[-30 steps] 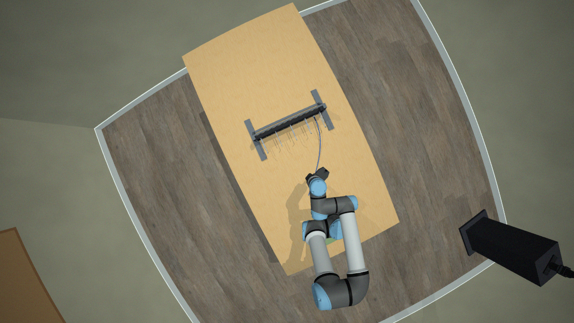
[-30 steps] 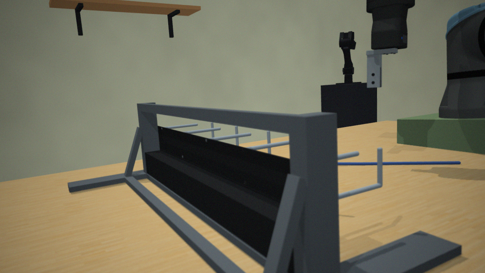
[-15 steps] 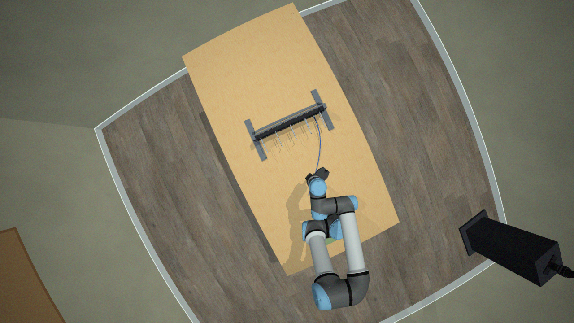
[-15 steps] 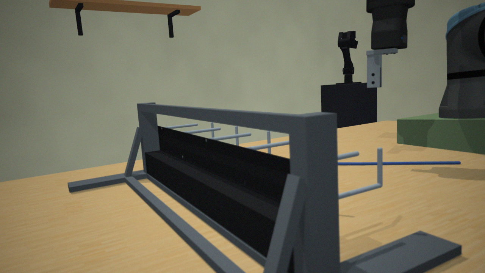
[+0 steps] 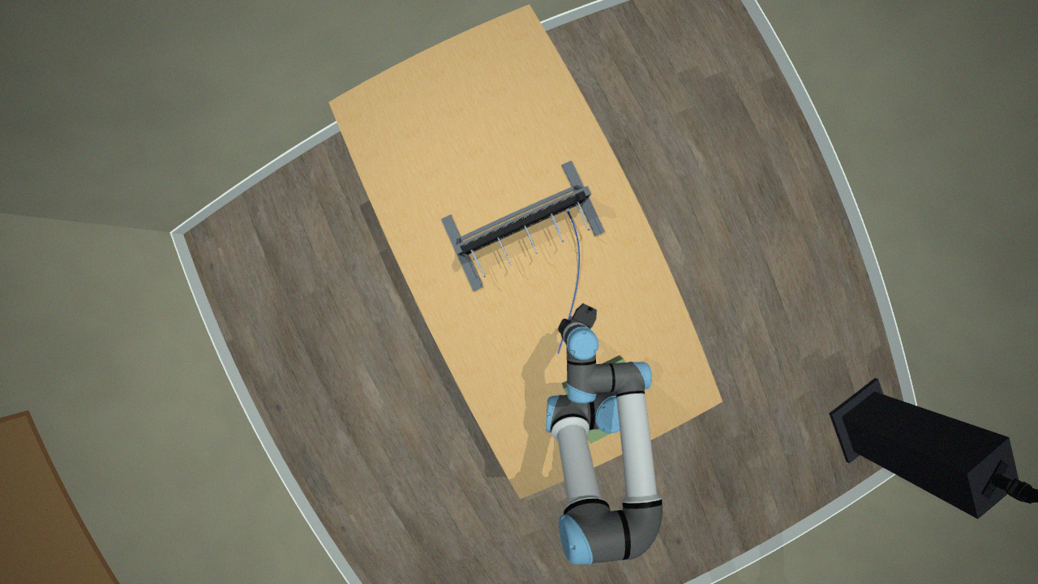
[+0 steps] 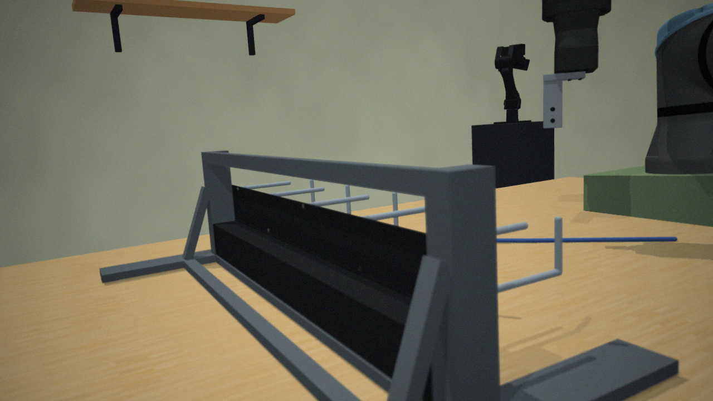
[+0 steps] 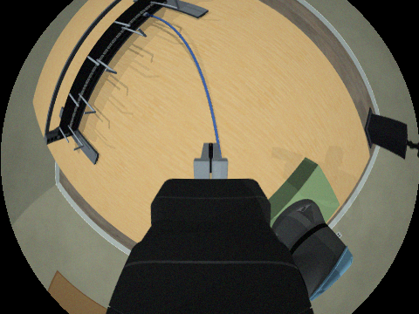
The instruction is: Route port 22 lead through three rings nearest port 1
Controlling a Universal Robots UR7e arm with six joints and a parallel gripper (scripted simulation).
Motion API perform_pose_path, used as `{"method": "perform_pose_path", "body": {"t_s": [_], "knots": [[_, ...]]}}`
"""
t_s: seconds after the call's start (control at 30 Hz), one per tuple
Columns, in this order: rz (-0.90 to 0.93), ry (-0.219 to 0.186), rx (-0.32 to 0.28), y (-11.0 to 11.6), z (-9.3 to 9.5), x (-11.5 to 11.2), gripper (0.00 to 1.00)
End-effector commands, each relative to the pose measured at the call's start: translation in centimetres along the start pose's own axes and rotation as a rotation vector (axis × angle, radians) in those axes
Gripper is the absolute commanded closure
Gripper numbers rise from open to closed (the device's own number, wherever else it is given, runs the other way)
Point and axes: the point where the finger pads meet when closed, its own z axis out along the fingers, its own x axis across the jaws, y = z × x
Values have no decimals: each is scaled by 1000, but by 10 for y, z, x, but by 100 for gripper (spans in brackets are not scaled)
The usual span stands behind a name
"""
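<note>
The grey rack (image 5: 522,221) with its black patch panel (image 6: 318,239) stands upright on the wooden table. The blue lead (image 5: 576,268) runs from the panel's right end in a curve toward the arm and lies on the table; it also shows in the side view (image 6: 588,239) and the wrist view (image 7: 201,72). Its free end (image 5: 559,352) lies beside the arm's wrist. It passes through none of the rings (image 5: 503,254). My gripper (image 6: 552,119) (image 7: 210,152) hangs well above the lead with its fingers shut on nothing.
The arm's green base block (image 6: 643,194) sits on the table near the lead's free end. A black box with a camera stand (image 6: 513,144) is beyond the table. The rack's flat feet (image 5: 464,254) stick out toward the arm.
</note>
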Motion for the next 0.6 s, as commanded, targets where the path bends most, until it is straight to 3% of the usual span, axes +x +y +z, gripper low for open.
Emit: {"method": "perform_pose_path", "body": {"t_s": [0.0,0.17,0.2,0.57], "knots": [[-144,0,1,3,0,8,100],[-176,0,1,3,1,10,100],[-176,0,1,3,1,10,33],[-176,0,1,3,1,10,33]]}}
